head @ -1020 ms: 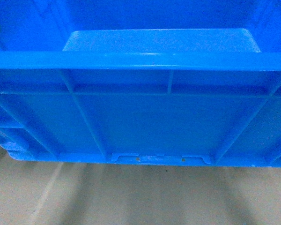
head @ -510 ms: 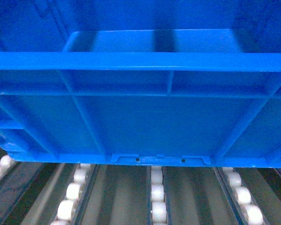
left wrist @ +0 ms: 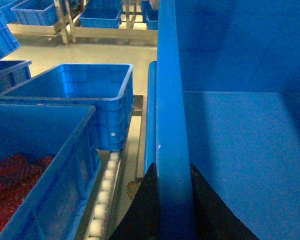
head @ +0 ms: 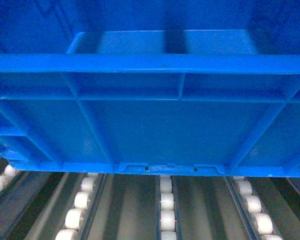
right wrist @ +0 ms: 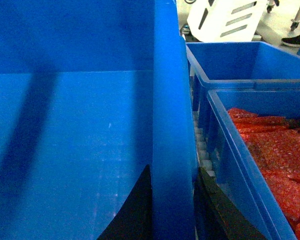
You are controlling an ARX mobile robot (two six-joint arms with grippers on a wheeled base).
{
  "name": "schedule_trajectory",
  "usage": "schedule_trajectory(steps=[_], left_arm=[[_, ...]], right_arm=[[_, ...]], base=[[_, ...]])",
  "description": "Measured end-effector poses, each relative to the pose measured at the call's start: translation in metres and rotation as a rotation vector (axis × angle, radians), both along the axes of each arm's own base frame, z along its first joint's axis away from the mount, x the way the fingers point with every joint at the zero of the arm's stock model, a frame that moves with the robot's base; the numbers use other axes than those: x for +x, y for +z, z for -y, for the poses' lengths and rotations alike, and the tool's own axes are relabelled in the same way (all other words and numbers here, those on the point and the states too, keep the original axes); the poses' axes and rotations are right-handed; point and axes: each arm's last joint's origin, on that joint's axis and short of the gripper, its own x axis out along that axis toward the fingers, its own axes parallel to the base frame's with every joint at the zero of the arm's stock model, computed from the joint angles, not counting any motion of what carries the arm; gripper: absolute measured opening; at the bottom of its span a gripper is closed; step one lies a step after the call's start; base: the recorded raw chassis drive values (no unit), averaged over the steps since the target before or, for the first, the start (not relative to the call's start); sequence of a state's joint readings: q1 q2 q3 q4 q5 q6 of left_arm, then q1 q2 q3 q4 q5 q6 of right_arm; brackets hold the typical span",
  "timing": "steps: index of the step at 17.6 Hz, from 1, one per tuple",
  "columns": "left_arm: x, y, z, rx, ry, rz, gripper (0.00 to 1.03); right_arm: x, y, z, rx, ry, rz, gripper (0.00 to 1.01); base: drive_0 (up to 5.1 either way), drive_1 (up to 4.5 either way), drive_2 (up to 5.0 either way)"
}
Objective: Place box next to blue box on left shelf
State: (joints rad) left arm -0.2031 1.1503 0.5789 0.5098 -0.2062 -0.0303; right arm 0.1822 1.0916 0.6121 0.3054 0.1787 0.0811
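Blue plastic is filling nearly every view: the box (head: 155, 125) is sitting in front of the head camera, its ribbed wall and thick rim spanning the picture, its base edge with two small slots hanging just above the left shelf (head: 125, 210), whose rails of white rollers (head: 166, 202) are running out from under the box. Whether the base is touching the rollers, I cannot tell.

Left of the box, in the left wrist view, a crate holding red packets (left wrist: 37, 170) is standing just beside it on the roller rail, and an empty blue crate (left wrist: 85, 100) is sitting behind that one. The left gripper (left wrist: 174, 200) is straddling the box's left rim, one black finger (left wrist: 142, 210) outside the wall and one inside, pinching it.

On the box's right rim, the right gripper (right wrist: 172, 205) is clamping likewise, dark fingers (right wrist: 135, 210) on both faces of the wall. Right of the box, another crate of red packets (right wrist: 260, 165) is standing close by, with an empty blue bin (right wrist: 240, 65) behind it.
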Motion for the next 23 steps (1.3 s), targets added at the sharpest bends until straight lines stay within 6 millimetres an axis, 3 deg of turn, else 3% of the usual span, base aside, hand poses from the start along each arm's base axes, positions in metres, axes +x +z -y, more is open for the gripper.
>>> schedule_trajectory(steps=[23], left_arm=[[0.0, 0.0, 0.0, 0.0, 0.0, 0.0, 0.09]], right_arm=[[0.0, 0.0, 0.0, 0.0, 0.0, 0.0, 0.16]], base=[[0.0, 0.0, 0.0]])
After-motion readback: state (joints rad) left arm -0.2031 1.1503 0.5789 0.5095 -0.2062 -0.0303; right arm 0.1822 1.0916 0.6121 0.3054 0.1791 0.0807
